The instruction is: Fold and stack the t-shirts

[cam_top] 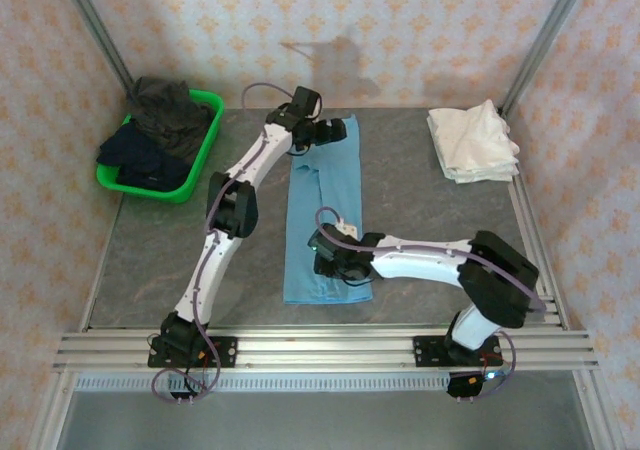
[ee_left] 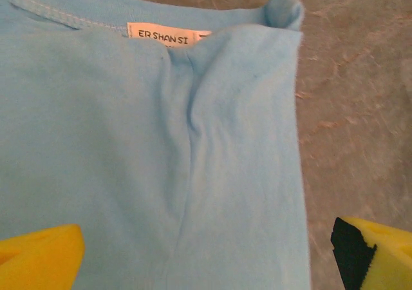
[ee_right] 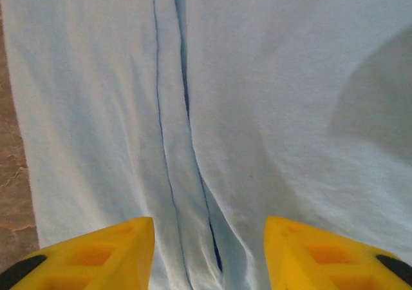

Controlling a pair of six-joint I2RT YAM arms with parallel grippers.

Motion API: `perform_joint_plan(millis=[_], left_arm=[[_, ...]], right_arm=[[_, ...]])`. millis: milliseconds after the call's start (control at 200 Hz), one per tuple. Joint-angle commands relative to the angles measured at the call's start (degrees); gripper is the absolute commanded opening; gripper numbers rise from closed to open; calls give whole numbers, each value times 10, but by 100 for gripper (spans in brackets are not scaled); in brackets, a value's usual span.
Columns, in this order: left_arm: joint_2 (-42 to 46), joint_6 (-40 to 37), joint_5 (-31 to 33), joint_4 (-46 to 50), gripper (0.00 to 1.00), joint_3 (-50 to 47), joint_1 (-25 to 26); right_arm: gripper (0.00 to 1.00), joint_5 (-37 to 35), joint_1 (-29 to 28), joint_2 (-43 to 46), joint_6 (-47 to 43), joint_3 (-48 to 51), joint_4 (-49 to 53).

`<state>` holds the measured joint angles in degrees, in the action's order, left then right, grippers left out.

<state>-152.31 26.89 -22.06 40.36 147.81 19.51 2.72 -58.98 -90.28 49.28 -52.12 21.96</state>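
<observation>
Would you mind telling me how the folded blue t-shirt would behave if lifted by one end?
Probably floppy: the blue t-shirt lies flat with soft creases, so it should drape. Thin cloth, likely light. Its lengthwise folds may fall open when raised.

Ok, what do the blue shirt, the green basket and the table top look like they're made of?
Blue t-shirt: soft matte knit, likely cotton; it creases and has stitched seams. Green basket: smooth, slightly glossy moulded plastic, by its rigid rim. Table top: grey, veined like stone, possibly a printed laminate.
</observation>
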Motion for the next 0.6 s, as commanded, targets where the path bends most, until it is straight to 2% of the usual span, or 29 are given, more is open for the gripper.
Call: perform_joint_plan(millis=[0, 75, 140, 190, 240, 320, 355, 450, 530, 595], left_arm=[[115, -45, 14, 27, 100, -31, -1], [163, -56, 18, 40, 100, -71, -1], [221, -63, 15, 37, 100, -145, 1], [284, -65, 10, 9, 100, -237, 2], [364, -55, 7, -38, 100, -377, 4], [503, -33, -14, -113, 93, -587, 14], [557, -24, -8, -133, 88, -666, 25], [685, -1, 28, -146, 83, -839, 76], [771, 34, 58, -151, 79, -953, 120], [829, 94, 100, -145, 75, -1033, 162]], right_arm=[[53, -59, 2, 69, -10, 4, 79], [56, -92, 5, 107, -10, 28, 112], [57, -108, 13, 132, -4, 56, 137], [59, -108, 18, 151, -3, 81, 143], [60, -100, 23, 166, -2, 108, 135], [60, -62, 28, 181, -8, 140, 106], [60, -42, 28, 185, -8, 150, 88], [60, 4, 27, 190, -8, 171, 48], [60, 17, 26, 190, -4, 183, 40], [59, 24, 25, 187, 0, 189, 36]])
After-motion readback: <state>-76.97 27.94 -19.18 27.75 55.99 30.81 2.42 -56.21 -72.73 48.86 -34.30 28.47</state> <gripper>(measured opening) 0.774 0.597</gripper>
